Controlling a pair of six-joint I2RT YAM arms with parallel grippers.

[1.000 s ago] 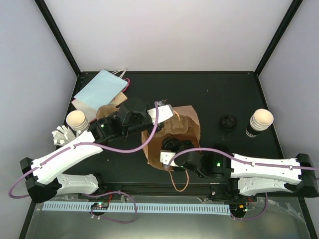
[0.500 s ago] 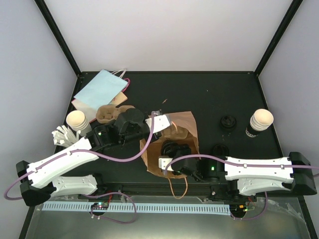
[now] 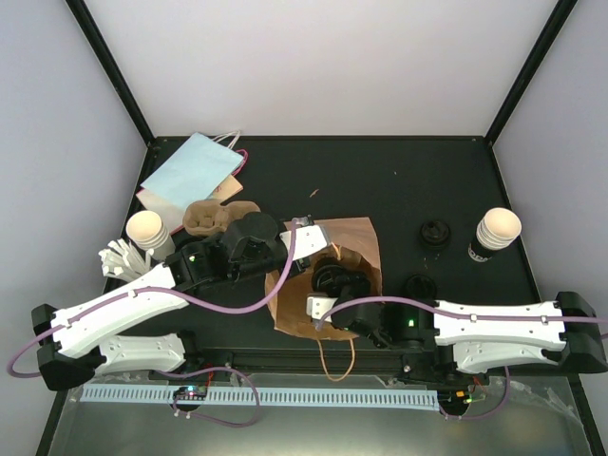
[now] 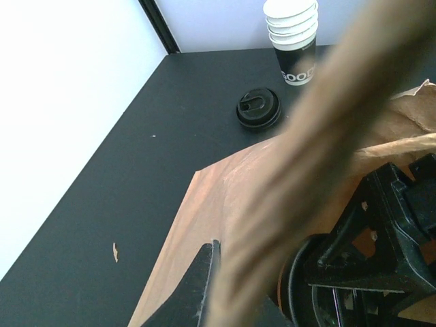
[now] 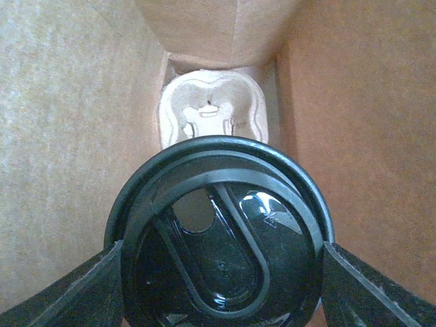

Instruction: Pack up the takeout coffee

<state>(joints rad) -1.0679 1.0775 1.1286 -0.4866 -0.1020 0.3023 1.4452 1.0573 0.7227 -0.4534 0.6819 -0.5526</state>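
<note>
My right gripper holds a lidded cup inside the bag, above the tray. The left gripper is pinched tight on the bag's rim.

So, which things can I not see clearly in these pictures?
Right wrist view: the lid hides the cup body beneath it.
Left wrist view: a blurred brown strip near the lens covers what the left gripper pinches.
Top view: the right gripper covers the brown bag's inside.
Left wrist view: that strip cuts off the print on the cup stack.
</note>
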